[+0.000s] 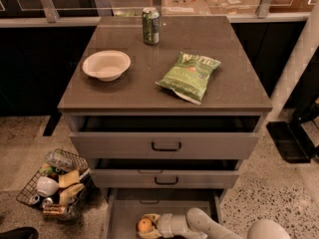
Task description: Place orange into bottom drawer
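Note:
The orange [144, 225] is a small round fruit low inside the open bottom drawer [124, 208], at the bottom edge of the camera view. My gripper [148, 226] reaches in from the lower right on a pale arm, and its fingers sit around the orange, opening. The orange is just above or on the drawer's flat grey floor; I cannot tell which. The two upper grey drawers [166, 146] with dark loop handles stand slightly pulled out above it.
On the cabinet top are a white bowl [106, 64], a green chip bag [190, 76] and a green soda can [150, 26]. A wire basket [55, 185] of items stands on the floor at the left. A dark base [291, 141] is at the right.

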{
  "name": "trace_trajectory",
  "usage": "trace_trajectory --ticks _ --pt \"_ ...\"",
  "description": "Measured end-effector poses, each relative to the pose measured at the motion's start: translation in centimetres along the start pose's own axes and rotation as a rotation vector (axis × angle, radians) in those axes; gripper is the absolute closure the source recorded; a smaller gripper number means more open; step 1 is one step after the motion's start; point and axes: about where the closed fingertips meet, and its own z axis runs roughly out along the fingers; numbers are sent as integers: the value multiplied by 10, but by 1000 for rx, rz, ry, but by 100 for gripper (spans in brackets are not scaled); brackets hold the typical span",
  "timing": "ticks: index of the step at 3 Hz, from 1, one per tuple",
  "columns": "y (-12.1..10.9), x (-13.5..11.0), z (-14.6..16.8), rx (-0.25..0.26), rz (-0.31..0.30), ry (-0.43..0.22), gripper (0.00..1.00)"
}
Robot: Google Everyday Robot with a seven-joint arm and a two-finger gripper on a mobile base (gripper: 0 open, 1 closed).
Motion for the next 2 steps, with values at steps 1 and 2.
trace_trajectory --ticks 1,2 --pt "2 0 2 -5 1 -2 4" --pt "3 0 3 -6 2 -2 0"
